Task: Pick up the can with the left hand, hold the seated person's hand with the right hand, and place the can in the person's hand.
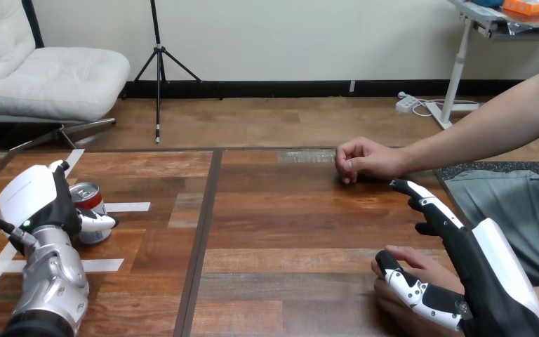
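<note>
One can, upright near the table's left edge, my left hand curled round it; lifted or standing, I couldn't quite tell. Two hands of the person: the far hand fisted on the wood, the near hand under my right hand, whose fingers were straight, thumb in the air above it. Broad bare wood lay between the can and those hands.

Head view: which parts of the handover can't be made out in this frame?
In the head view:
can: its left side is hidden behind the left robot hand; whether it rests on the table is unclear.
person's near hand: mostly covered by the right robot hand and cut by the bottom edge; palm direction and any hold cannot be told.
</note>
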`<action>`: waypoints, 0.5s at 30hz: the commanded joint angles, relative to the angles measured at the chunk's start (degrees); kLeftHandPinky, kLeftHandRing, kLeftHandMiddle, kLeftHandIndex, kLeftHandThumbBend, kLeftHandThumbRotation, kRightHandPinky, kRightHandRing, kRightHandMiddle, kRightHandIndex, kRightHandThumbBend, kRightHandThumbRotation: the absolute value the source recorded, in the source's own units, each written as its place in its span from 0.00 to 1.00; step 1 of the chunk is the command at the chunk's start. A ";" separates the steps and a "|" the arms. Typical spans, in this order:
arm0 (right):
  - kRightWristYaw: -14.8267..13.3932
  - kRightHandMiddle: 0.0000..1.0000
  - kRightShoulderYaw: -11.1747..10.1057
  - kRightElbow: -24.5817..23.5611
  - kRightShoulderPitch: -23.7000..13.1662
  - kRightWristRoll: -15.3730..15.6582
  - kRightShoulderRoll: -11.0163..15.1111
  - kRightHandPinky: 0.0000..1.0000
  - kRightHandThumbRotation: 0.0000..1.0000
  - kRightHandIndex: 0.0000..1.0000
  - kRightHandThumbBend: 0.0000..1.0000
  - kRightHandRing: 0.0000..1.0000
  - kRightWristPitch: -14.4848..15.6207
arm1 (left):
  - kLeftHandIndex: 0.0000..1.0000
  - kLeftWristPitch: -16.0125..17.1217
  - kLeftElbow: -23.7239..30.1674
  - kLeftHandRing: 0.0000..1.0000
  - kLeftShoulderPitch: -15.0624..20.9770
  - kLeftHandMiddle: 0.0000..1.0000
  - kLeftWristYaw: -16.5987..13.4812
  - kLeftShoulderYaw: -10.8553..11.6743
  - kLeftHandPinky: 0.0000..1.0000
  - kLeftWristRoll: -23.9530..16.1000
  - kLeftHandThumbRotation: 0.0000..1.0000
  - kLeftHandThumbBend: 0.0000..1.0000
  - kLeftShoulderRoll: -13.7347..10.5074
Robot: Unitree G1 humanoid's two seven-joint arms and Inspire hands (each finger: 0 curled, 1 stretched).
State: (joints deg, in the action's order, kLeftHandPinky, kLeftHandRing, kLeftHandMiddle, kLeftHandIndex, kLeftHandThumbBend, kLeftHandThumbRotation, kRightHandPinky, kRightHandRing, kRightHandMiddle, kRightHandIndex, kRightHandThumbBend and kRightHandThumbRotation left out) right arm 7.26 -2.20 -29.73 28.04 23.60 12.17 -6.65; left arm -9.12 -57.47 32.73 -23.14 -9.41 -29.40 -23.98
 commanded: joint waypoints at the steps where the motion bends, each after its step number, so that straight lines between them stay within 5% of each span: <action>1: -0.03 0.94 -0.42 -3.12 -1.54 -0.84 0.96 0.83 0.00 0.90 0.33 0.92 -1.43 | 0.86 1.23 -1.26 0.73 5.76 0.81 -1.77 -0.36 0.60 0.05 0.12 0.82 0.33; 15: -0.16 0.94 -0.45 -3.61 -1.15 -0.31 1.39 0.83 0.00 0.90 0.33 0.92 -1.37 | 0.74 4.20 -5.83 0.68 7.27 0.75 -3.73 -1.02 0.57 0.15 0.13 0.82 0.71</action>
State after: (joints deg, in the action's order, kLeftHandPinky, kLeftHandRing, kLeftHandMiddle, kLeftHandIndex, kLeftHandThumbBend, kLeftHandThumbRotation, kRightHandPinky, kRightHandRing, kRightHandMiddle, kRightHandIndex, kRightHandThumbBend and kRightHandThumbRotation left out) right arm 7.50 -2.26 -30.17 28.71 23.43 12.94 -6.69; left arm -6.93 -61.72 35.01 -25.25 -10.01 -29.38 -23.67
